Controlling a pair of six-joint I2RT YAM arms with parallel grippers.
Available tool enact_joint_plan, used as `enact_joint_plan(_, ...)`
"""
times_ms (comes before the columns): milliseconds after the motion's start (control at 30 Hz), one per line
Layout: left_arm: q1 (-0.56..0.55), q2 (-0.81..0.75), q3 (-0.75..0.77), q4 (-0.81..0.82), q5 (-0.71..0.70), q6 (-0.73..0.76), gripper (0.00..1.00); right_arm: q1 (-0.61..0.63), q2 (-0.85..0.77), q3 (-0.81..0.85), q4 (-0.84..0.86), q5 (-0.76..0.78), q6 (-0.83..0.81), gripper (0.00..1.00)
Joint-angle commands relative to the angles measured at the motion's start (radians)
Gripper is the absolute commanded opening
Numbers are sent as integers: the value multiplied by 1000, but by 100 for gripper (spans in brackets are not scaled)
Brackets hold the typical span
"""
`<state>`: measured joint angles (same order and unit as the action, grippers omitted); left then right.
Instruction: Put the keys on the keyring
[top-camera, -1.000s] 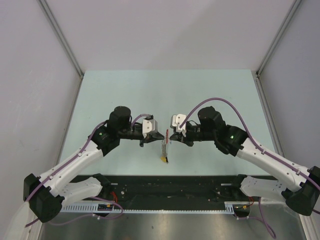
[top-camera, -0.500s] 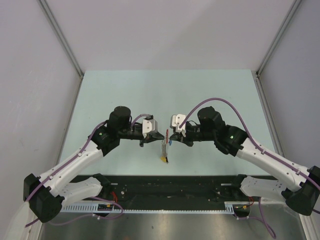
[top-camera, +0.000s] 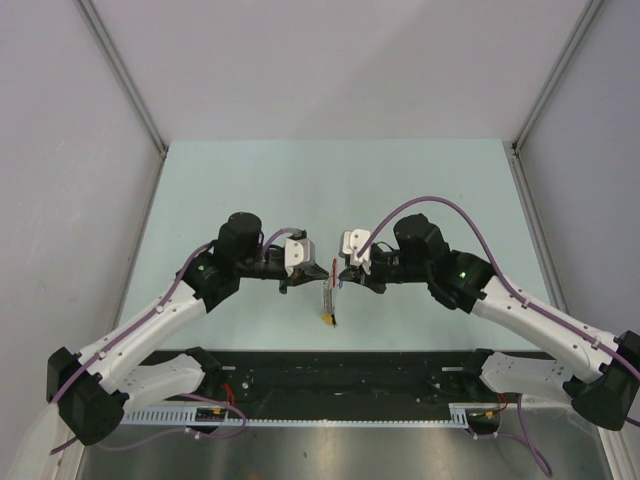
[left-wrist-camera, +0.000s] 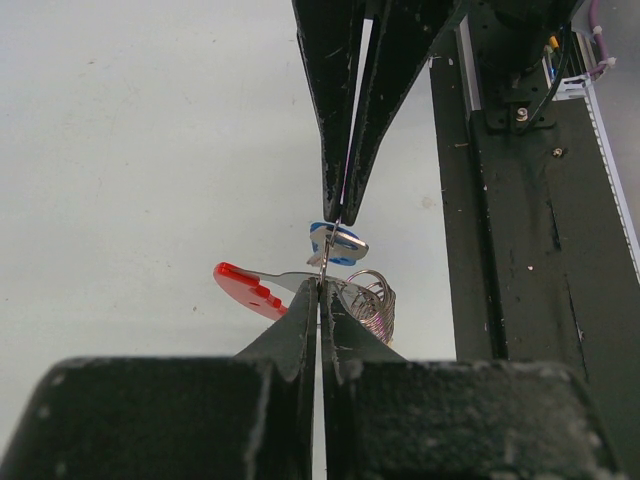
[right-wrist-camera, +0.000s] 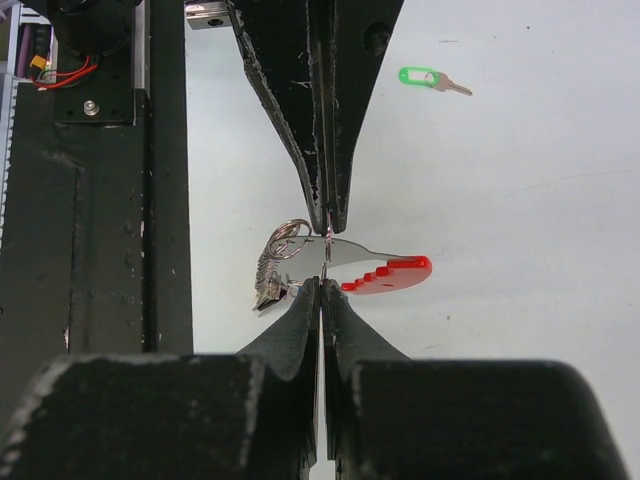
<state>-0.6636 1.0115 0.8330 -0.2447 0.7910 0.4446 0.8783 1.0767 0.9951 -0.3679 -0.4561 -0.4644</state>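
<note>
My two grippers meet tip to tip above the middle of the table. My left gripper (top-camera: 318, 273) (left-wrist-camera: 322, 286) is shut on a thin wire ring of the keyring (top-camera: 328, 298). The keyring's grey metal body (right-wrist-camera: 335, 252), curved red piece (left-wrist-camera: 248, 289) (right-wrist-camera: 392, 272) and coiled rings (left-wrist-camera: 372, 299) hang between the tips, with a yellow cap (top-camera: 326, 316) lowest. My right gripper (top-camera: 343, 273) (right-wrist-camera: 320, 286) is shut on the thin wire ring too, with the blue-capped key (left-wrist-camera: 338, 244) below its tips. The green-capped key (right-wrist-camera: 424, 77) lies loose on the table.
A black rail (top-camera: 340, 375) runs along the table's near edge, just below the hanging keyring; it also shows in the left wrist view (left-wrist-camera: 520, 250) and the right wrist view (right-wrist-camera: 100, 200). Grey walls close in the pale green table (top-camera: 330, 190) on three sides.
</note>
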Motion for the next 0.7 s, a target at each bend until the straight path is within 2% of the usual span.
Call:
enact_joint_plan(0,-4,-31,8,44,36,2,0,8,3,11,38,0,1,0)
enact_joint_plan(667,-4,-31,8,44,37,3,0,16,-3,10,49,20,10,0)
